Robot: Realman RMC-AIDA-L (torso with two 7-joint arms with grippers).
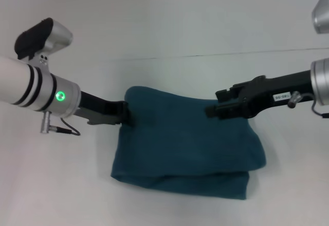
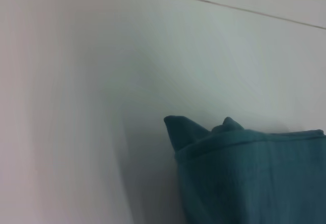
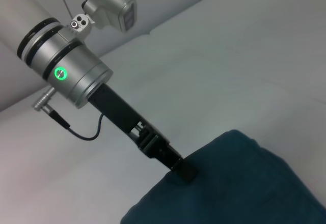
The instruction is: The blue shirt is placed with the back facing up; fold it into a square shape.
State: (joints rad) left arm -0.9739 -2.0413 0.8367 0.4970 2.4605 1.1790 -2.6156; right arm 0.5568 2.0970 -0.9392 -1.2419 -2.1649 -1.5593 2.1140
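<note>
The blue shirt (image 1: 187, 144) lies folded into a thick, roughly square bundle in the middle of the white table, with doubled layers along its near edge. My left gripper (image 1: 125, 114) is at the bundle's far left corner, shut on the cloth. The left wrist view shows that pinched shirt corner (image 2: 191, 130) poking up. In the right wrist view the left gripper (image 3: 184, 171) shows its tip against the shirt (image 3: 239, 188). My right gripper (image 1: 212, 111) is at the far right corner, its fingers part open above the shirt's edge.
The white table (image 1: 169, 31) stretches all round the shirt, with a thin seam line (image 1: 216, 54) across it behind the bundle. A grey camera housing (image 1: 321, 13) shows at the top right.
</note>
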